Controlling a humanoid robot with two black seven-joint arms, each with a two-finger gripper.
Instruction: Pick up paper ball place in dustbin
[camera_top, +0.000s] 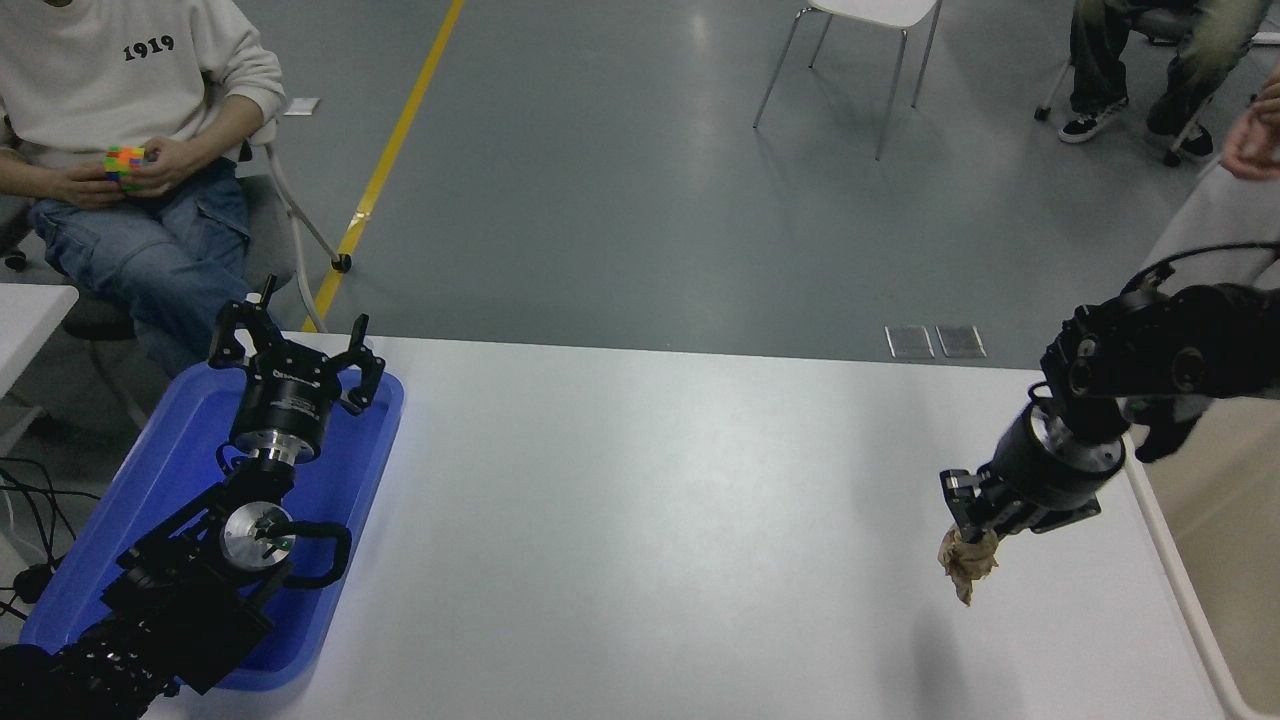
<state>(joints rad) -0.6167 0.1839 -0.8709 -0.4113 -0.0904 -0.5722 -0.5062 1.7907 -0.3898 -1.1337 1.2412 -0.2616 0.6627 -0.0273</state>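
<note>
Right now the paper ball (967, 568) is hanging clear of the white table (640, 520), pinched at its top by the right gripper (968, 530), whose fingers are clenched on the wad while the crumpled tan tail is drooping below them. A faint shadow is lying on the tabletop beneath and a little to the left, which suggests the ball is riding well above the surface.

The relation that matters for the coming move is sideways: the dustbin (1165, 560) is sitting to the right of the held ball, its pale rim running along the table's right edge, with the cream interior showing beyond it (only a slice of it is in view). The ball is hanging near that rim but not yet over the opening, so the carry is probably going rightward, with the wad needing to clear the rim before the fingers let go. The right arm is the nearer one by far.

Farther off at the left, the left gripper (297, 352) is sitting parked over the blue tray (160, 480), fingers spread and grasping nothing.
</note>
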